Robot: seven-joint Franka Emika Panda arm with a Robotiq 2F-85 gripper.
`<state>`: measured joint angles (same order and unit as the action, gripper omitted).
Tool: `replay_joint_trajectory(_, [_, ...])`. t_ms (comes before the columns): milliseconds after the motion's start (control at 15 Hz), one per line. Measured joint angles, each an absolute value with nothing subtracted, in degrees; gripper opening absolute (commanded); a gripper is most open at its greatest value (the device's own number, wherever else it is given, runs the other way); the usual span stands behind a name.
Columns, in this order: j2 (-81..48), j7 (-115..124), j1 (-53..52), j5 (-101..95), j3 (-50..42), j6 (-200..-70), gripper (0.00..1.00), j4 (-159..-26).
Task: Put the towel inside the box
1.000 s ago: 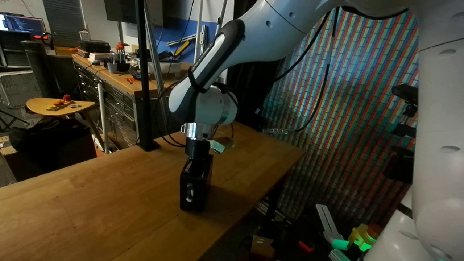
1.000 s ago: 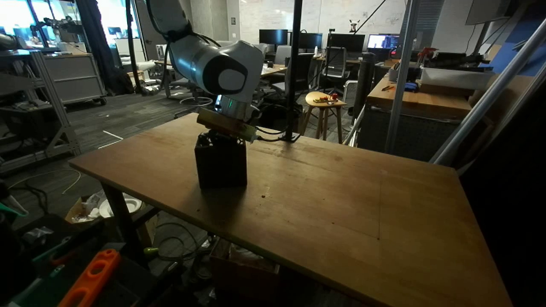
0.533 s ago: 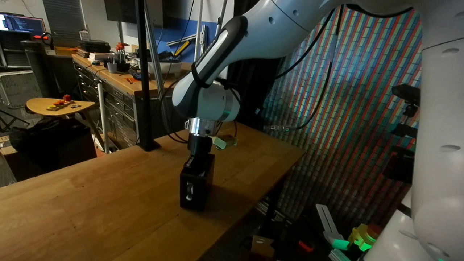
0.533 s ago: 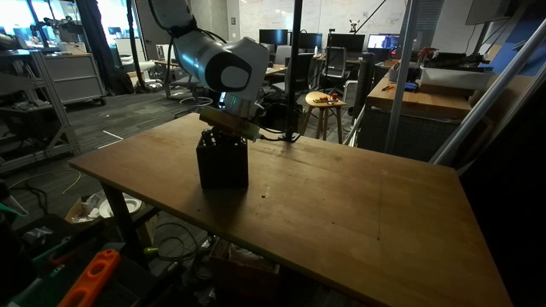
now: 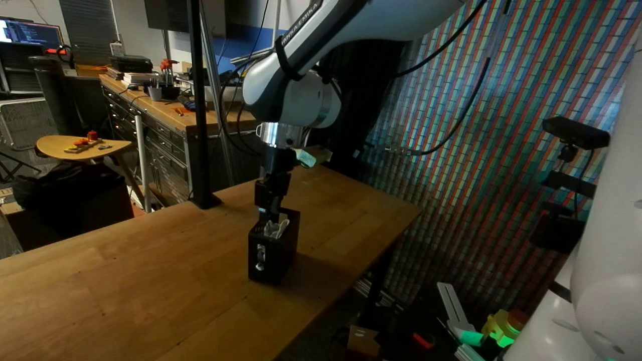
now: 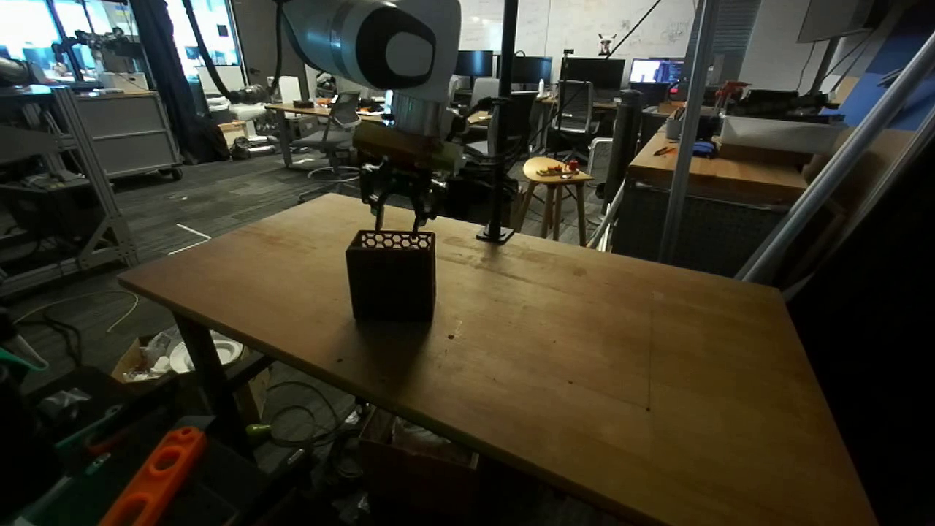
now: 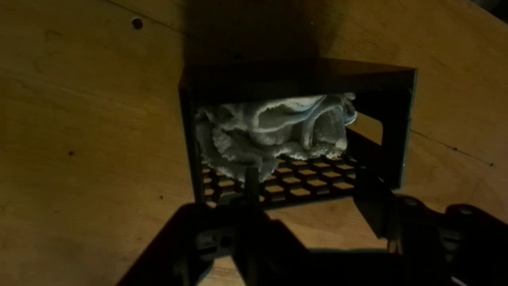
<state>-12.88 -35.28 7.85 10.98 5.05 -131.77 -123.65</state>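
Observation:
A crumpled whitish-grey towel (image 7: pixel 274 135) lies inside the black box (image 7: pixel 406 131), against its solid long wall; a bit of the towel (image 5: pixel 275 229) also shows at the box's open top in an exterior view. The box (image 6: pixel 392 285) stands upright on the table, one side a honeycomb grid. My gripper (image 6: pixel 398 228) is just above the box opening, jaws spread apart with nothing between them. In the wrist view one fingertip of the gripper (image 7: pixel 309 184) overlaps the towel's edge; whether it touches cannot be told. The box's front wall hides the towel in an exterior view.
A black post (image 5: pixel 199 125) with a foot plate rises from the table (image 6: pixel 584 351) behind the box. Cables loop beside the wrist. The table's edge (image 5: pixel 346 288) runs close to the box. A stool with small toys (image 6: pixel 556 169) stands beyond the table.
My gripper has risen from inside the box to just above its rim, and its jaws have parted. The towel stays in the box, which has shifted slightly.

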Motion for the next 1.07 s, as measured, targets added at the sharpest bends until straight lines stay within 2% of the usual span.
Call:
replay_joint_trajectory(67, [-11.94,-34.48,7.48,10.06,4.9,-131.36,0.49,-123.35])
replay_joint_trajectory(133, [-11.15,-33.79,7.15,9.3,4.78,-130.92,0.49,-123.15])
replay_joint_trajectory(200, [-10.49,-33.14,6.77,8.69,4.64,-130.69,0.43,-123.05])
replay_joint_trajectory(400, [-9.49,-32.15,5.96,7.14,4.35,-130.21,0.16,-123.05])
replay_joint_trajectory(533, [-9.46,-32.05,5.67,6.69,4.27,-129.95,0.03,-123.15])
replay_joint_trajectory(600, [-9.46,-32.05,5.57,6.51,4.2,-129.88,0.0,-123.28])
replay_joint_trajectory(1067, [-9.54,-32.12,5.47,4.37,3.12,-129.85,0.0,-124.04])
